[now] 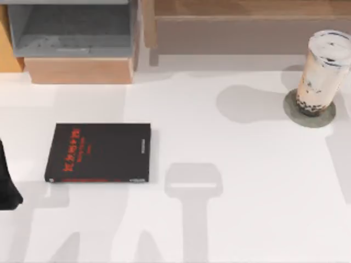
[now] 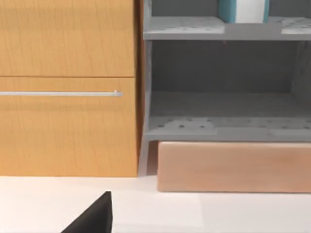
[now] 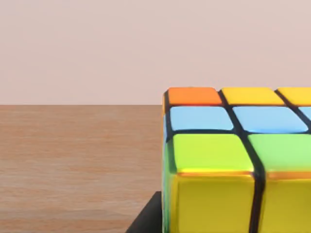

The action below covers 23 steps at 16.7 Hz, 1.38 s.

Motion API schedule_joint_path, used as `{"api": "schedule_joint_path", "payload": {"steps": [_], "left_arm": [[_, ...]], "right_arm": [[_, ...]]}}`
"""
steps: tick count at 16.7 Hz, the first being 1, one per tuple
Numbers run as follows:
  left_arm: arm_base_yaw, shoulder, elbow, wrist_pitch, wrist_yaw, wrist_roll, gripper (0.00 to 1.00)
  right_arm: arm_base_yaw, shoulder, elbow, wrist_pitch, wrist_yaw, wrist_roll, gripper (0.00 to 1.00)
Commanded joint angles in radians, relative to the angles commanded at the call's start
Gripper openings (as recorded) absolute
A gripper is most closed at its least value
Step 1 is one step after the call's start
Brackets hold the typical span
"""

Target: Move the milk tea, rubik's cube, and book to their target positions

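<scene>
One white table [image 1: 247,208] takes up most of the top view, with furniture along its far edge. At the far left stands an orange wood cabinet [image 2: 68,131] with a thin metal handle [image 2: 60,94] across its front. Just beside it is a grey shelf unit [image 2: 223,128] resting on a pale wooden base [image 2: 233,167]. A brown wooden bench [image 1: 241,30] runs from there toward the right along the far edge.

The black book [image 1: 98,152] with red lettering lies flat on the table, left of centre. The book [image 2: 243,9], teal with white page edges, stands upright on the upper level of the grey shelf unit; its top is cut off in the left wrist view.

The milk tea [image 1: 323,71] stands upright at the table's far right. It sits on a flat grey disc [image 1: 296,115], whose rim shows around the cup's base.

The cube [image 3: 228,160] appears close up in the right wrist view, resting on a brown wooden surface [image 3: 73,160] with orange, yellow, blue and green tiles on show.

The left arm [image 1: 8,181] is at the table's left edge, near the black book. The left gripper [image 2: 92,218] shows as a dark wedge facing the cabinet and shelf unit, touching nothing; I cannot tell whether it is spread or pressed together. The right gripper [image 3: 148,218] is a dark sliver right beside the cube's lower edge; I cannot tell its state either, nor whether it pinches the cube.
</scene>
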Motion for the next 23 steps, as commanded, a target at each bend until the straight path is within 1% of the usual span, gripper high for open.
{"api": "schedule_joint_path", "payload": {"steps": [9,10,19,23], "left_arm": [[0.0,0.0,0.0,0.0,0.0,0.0,1.0],[0.0,0.0,0.0,0.0,0.0,0.0,1.0],[0.0,0.0,0.0,0.0,0.0,0.0,1.0],[0.0,0.0,0.0,0.0,0.0,0.0,1.0]], "right_arm": [[0.0,0.0,0.0,0.0,0.0,0.0,0.98],[0.0,0.0,0.0,0.0,0.0,0.0,1.0],[-0.001,-0.004,-0.004,0.001,-0.001,0.0,1.0],[0.002,-0.076,-0.102,0.02,0.0,0.0,1.0]]}}
